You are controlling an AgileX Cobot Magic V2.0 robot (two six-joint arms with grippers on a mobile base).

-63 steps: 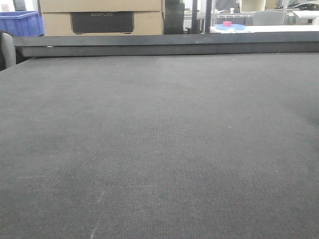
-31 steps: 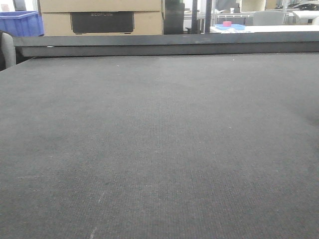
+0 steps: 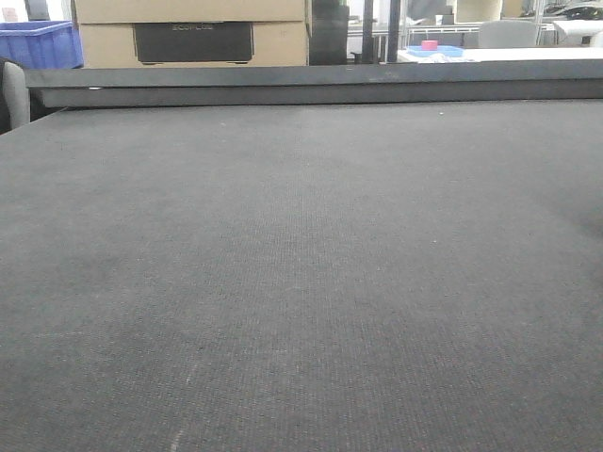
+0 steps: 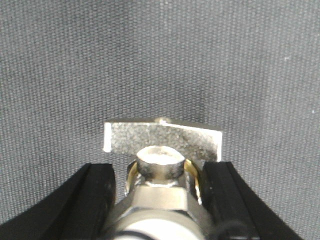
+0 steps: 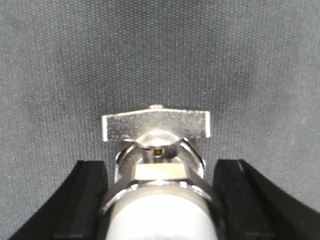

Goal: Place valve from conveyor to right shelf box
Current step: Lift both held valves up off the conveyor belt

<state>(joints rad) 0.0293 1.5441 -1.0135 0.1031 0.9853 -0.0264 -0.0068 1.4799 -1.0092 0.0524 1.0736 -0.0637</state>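
— Any containers about?

— 3, all beyond the far edge of the conveyor (image 3: 301,282). There's 1 blue bin (image 3: 38,45) at 11 o'clock, and I can't see inside it from here. Beside it, nearer 12, is 1 cardboard box (image 3: 273,42) with only its side showing. At 1 o'clock is 1 shallow blue tray (image 3: 448,51) with 1 small pink thing (image 3: 430,44) sitting in it; it's too far off to name.

— And valves?

— 2, both shiny metal, 1 per arm. The first valve (image 4: 162,142) sits between the left fingers (image 4: 90,200). The second valve (image 5: 155,125) sits between the right fingers (image 5: 85,200).

— Are they gripped?

— Looks so. Each pair is 2 black fingers, at 7 and 5 o'clock in its wrist view, drawn in close against the sides of the valve's body. There's barely a sliver of dark between pad and metal.

— How are the arms set?

— Both wrists look down onto the grey weave of the belt. Each valve points away from its wrist toward 12 o'clock, its flat handle lying crosswise at the far end. The left one's handle dips a little toward 3 o'clock; the right one's is level.
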